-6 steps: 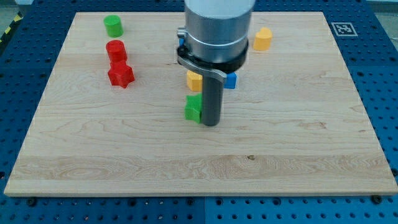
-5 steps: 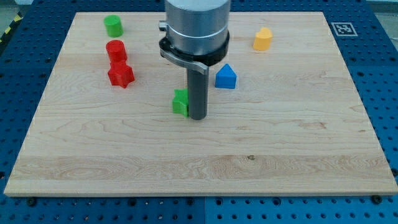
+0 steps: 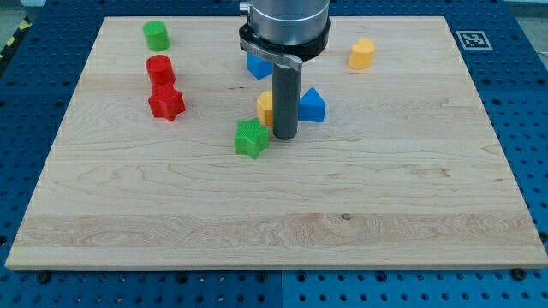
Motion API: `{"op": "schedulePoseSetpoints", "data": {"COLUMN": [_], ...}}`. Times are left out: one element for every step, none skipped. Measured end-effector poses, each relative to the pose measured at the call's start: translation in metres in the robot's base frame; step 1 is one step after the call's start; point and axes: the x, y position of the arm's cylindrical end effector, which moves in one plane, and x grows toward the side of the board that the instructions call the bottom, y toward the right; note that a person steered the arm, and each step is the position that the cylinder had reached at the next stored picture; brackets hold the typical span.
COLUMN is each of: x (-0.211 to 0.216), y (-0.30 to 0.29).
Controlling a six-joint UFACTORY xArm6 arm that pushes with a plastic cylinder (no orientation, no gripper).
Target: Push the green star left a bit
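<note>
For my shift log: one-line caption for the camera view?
My tip sits just right of the green star, apart from it.

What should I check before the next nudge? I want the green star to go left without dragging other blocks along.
1. My tip on the green star's right side: ok.
2. Tip touching the star: not ok, a small gap shows.
3. Board directly left of the star free of blocks: ok.
4. Red star and red cylinder off the push line: ok, both sit higher and far left.
5. Yellow block and blue triangular block clear of the rod: cannot tell, the rod overlaps them in view.
</note>
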Motion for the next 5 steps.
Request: {"op": "schedulePoseSetpoints", "data": {"x": [0.000,0.003,0.011,0.014,0.014], "y": [0.000,-0.002,0.005,-0.019,-0.061]}}
